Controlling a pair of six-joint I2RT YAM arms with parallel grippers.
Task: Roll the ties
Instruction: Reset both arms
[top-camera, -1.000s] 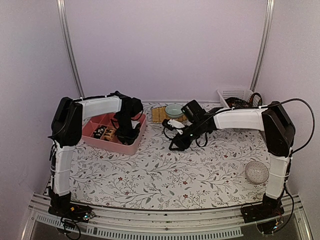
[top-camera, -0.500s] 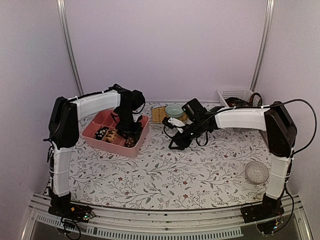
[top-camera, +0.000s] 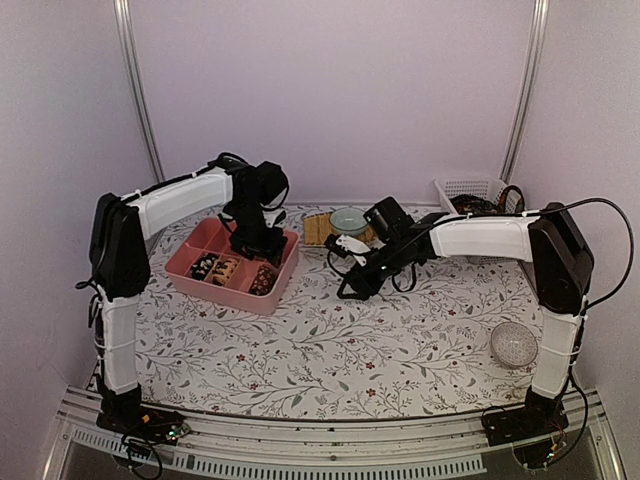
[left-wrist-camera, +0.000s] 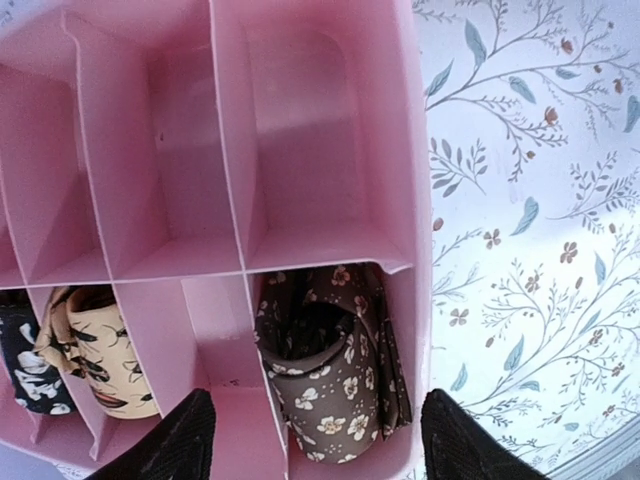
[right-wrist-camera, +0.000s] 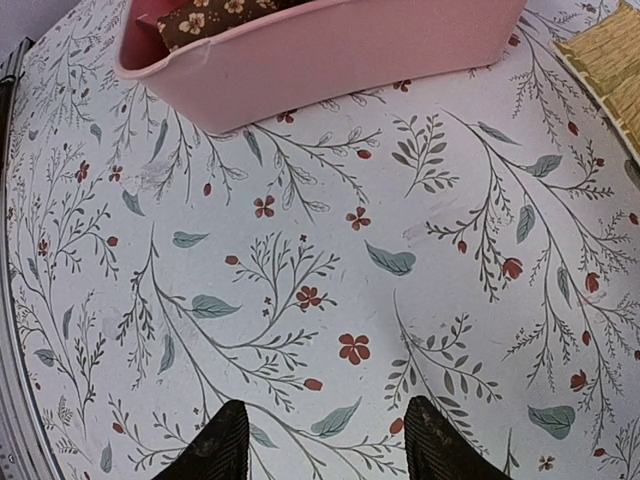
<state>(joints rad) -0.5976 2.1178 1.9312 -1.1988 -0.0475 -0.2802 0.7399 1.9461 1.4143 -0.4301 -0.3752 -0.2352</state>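
**Left pincer** (left-wrist-camera: 315, 442): mine. Fingers spread wide with nothing between them, hanging directly over the near right compartment of the pink divided box (left-wrist-camera: 415, 150).

**Brown flowered tie** (left-wrist-camera: 320, 390): rolled and standing in that compartment, below my fingers and apart from them. Its outer flap lies along the right wall, loosely by the look of it.

**Cream roll** (left-wrist-camera: 95, 340) and **black roll** (left-wrist-camera: 25, 360): in the compartments to the left of the brown one, each in its own slot. The compartment on the far side of the brown tie is bare.

**Right pincer** (right-wrist-camera: 328, 445): also mine. Fingers apart and gripping nothing, low over the flowered table (right-wrist-camera: 300, 250), near the box's right wall.

**Further out:** woven mat (top-camera: 318, 228) and green bowl (top-camera: 348, 218) at the far middle. White basket (top-camera: 470, 195) at the far right holds dark contents I cannot make out. Glass bowl (top-camera: 513, 343) at the near right.

**Hazards, as I judge them:**
- The brown roll has nothing pinning it, so the flap may spring loose and the coil slacken in its slot.
- If my left fingers dip or swing sideways on leaving, a tip could snag the fabric and pull the roll up and out.
- A tip could also catch a divider and shift the box.
- My right pincer sits close enough to the box that a careless sweep left would shove it.
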